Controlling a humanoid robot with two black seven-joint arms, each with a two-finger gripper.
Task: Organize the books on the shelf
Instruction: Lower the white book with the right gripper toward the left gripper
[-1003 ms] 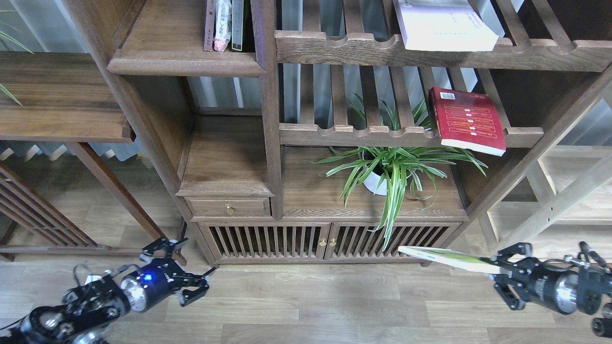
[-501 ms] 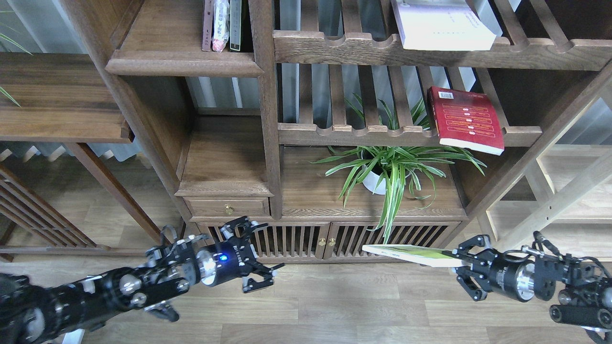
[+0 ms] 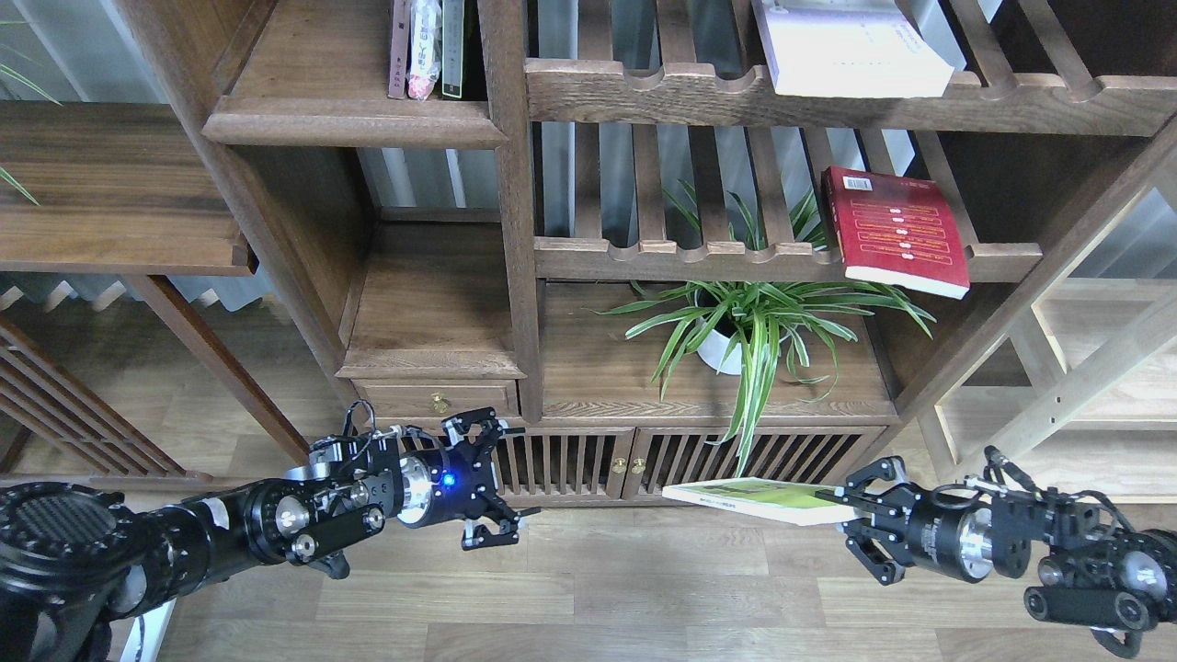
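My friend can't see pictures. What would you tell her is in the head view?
The right gripper holds a yellow-green book flat, low before a dark wooden bookcase, facing the open, empty left gripper. A red book and a white book lie on slatted racks above a potted plant.

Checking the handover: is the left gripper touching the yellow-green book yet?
Apart. The head view shows bare floor and cabinet front between the left gripper and the yellow-green book, which the right gripper holds alone.
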